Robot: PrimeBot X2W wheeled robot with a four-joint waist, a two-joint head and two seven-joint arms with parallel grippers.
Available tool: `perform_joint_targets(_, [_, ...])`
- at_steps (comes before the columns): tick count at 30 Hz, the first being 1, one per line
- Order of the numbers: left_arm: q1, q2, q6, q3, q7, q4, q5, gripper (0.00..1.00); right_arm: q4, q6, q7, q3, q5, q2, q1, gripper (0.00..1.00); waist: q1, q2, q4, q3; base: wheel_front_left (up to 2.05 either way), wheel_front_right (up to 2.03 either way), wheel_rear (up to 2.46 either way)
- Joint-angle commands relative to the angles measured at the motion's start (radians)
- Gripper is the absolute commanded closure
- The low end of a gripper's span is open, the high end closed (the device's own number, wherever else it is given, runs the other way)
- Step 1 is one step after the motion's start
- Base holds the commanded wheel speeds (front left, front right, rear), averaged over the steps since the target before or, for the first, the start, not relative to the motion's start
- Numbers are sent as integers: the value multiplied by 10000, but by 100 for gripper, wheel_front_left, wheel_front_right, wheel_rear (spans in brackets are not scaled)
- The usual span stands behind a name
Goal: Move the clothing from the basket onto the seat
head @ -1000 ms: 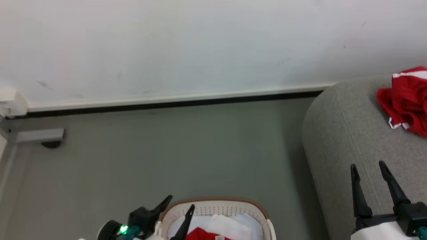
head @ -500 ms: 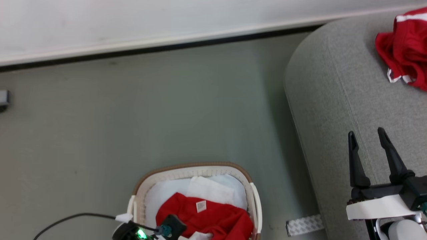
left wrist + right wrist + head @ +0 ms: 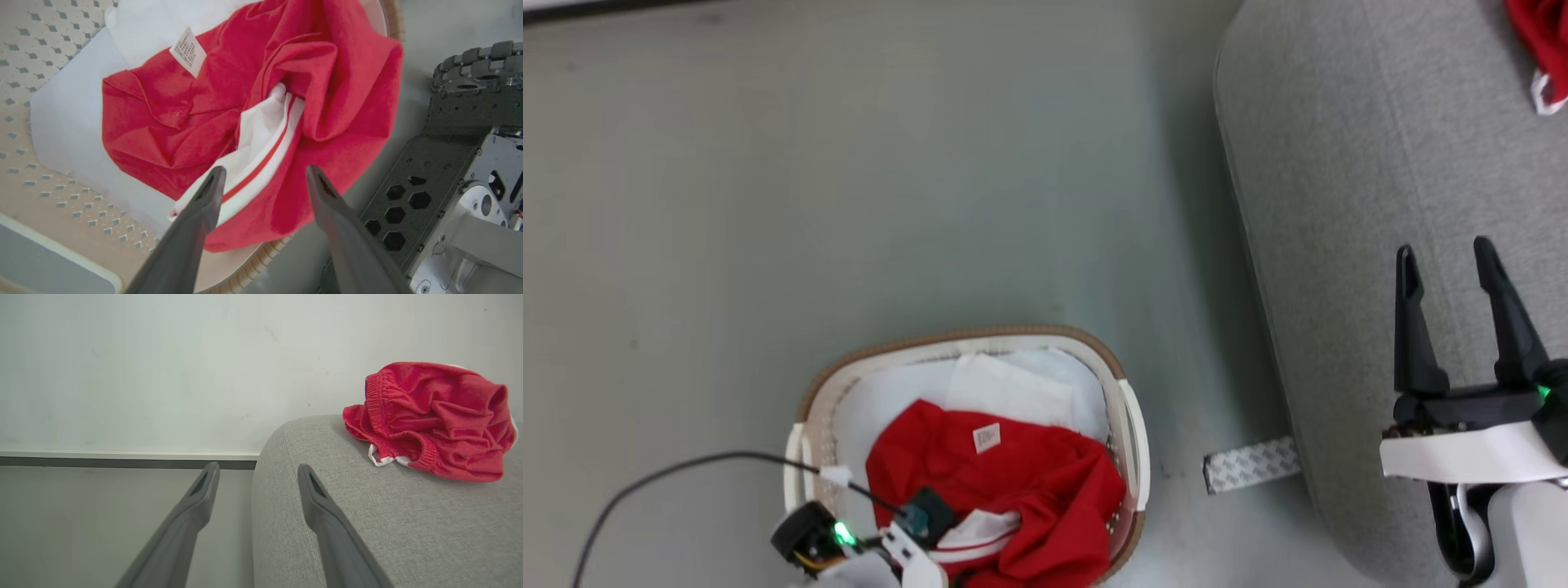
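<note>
While left gripper (image 3: 264,171) hangs spread, empty, over red shirt (image 3: 171,122) in basket (image 3: 964,335), right gripper (image 3: 1444,253) gapes empty above seat (image 3: 1339,204) edge; floor (image 3: 1176,327) separates basket from seat at 3 o'clock.

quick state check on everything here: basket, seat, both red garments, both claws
basket: upright on the floor, not yet emptied
red garment in basket: crumpled, label showing, not gripped
seat: one garment on it
red garment on seat: bunched, lying free
left claw: open, poised over red garment in basket
right claw: open, empty, over the seat edge
</note>
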Motion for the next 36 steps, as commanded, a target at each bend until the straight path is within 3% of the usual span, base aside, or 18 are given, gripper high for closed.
perform_joint_targets(1, [-279, 112, 17, -106, -63, 160, -214, 0, -103, -25, -24, -13, 100, -18, -239, 0, -2, 0, -110, 558, 0, 0, 0])
perform_joint_targets(12, [-1503, 245, 16, -1416, -4, 837, -1072, 0, -453, -25, -24, -201, 222, -18, -623, 0, -2, 0, -286, 1913, 0, 0, 0])
perform_joint_targets(13, [-1564, 226, 16, -1512, -11, 891, -1105, 24, -461, -25, -24, -248, 223, -17, -622, 0, -2, 0, -274, 1941, 0, 0, 0])
perform_joint_targets(14, [-1660, 200, 16, -1597, -104, 941, -1122, 74, -470, -25, -24, -296, 222, -18, -630, 0, -2, 0, -259, 1967, 0, 0, 0])
perform_joint_targets(15, [-1750, 168, 16, -1657, -176, 996, -1180, 100, -473, -25, -24, -341, 216, -20, -653, 0, -2, 0, -238, 1987, 0, 0, 0])
perform_joint_targets(24, [-2079, -454, 74, -1298, -1509, 1607, -1841, 100, -222, -25, -24, -536, 86, -21, -620, 0, -2, 0, 131, 1275, 0, 0, 0])
perform_joint_targets(36, [-1185, -1478, 831, -152, -3449, 1512, -2982, 100, 434, -25, -25, -892, -269, -24, 552, 0, -2, 0, 1306, -2157, 0, 0, 0])
